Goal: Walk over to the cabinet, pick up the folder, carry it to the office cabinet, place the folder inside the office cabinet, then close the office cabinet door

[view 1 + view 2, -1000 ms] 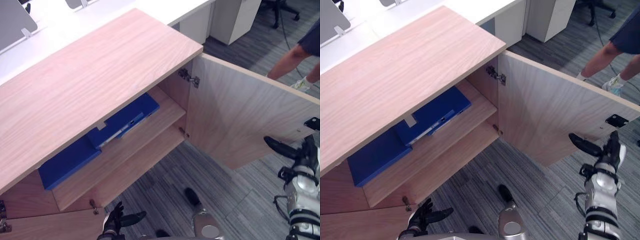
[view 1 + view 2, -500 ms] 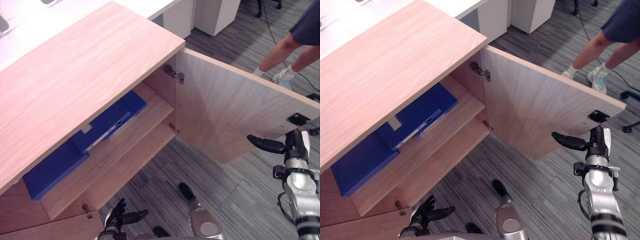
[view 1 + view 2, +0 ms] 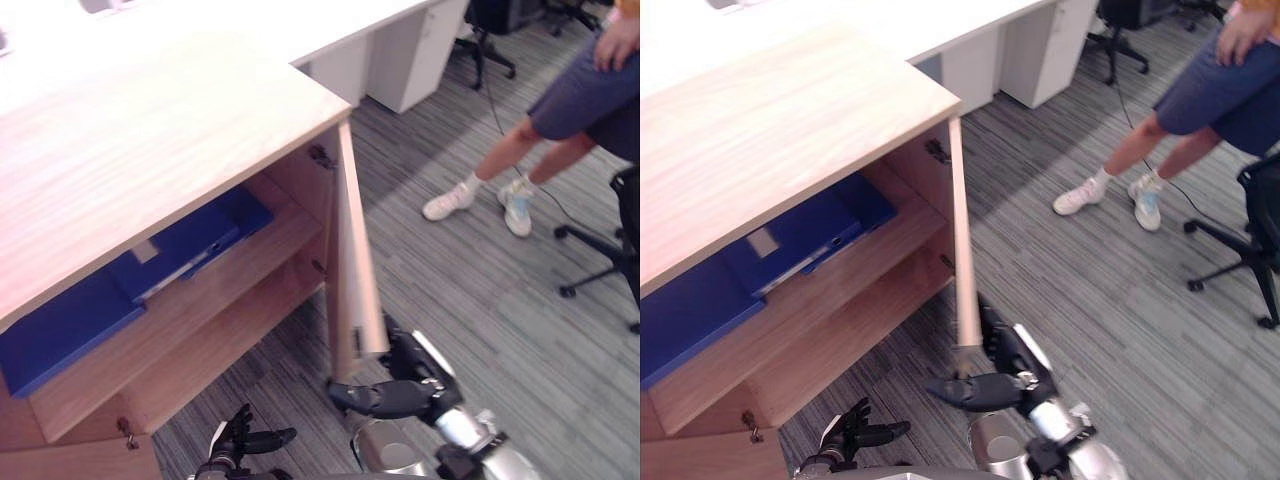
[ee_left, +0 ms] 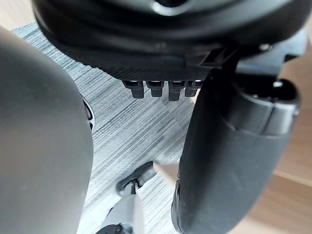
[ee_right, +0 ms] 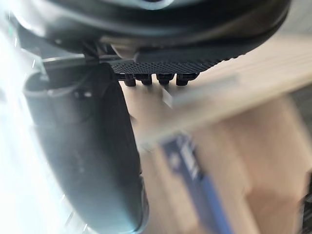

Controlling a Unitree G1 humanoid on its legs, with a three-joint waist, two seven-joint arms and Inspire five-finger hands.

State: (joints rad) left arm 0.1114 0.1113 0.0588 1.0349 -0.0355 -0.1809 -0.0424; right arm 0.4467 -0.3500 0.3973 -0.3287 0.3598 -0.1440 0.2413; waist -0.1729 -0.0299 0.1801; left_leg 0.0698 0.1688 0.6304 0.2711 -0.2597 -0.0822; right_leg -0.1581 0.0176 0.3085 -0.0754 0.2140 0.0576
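Now the light wooden cabinet door point(image 3: 352, 260) stands edge-on to the head camera, whereas a moment ago it hung wide open to the right, so it has swung about halfway shut. The dark right hand point(image 3: 398, 385) has come in with it from the far right. It sits at the door's lower near corner, fingers straight and released against the outer face. The flat blue plastic folder point(image 3: 195, 240) lies on the upper shelf point(image 3: 215, 290) inside the light wooden office cabinet point(image 3: 150, 140), as before, so I judge that only the closing is left. The dark left hand point(image 3: 240, 442) hangs low at the near left, relaxed and holding nothing. The eye views give the door's angle and a person's legs point(image 3: 500, 165) at the far right. The right wrist view instead looks past its own straight fingers point(image 5: 165, 78) at the cabinet's edge and the folder within.
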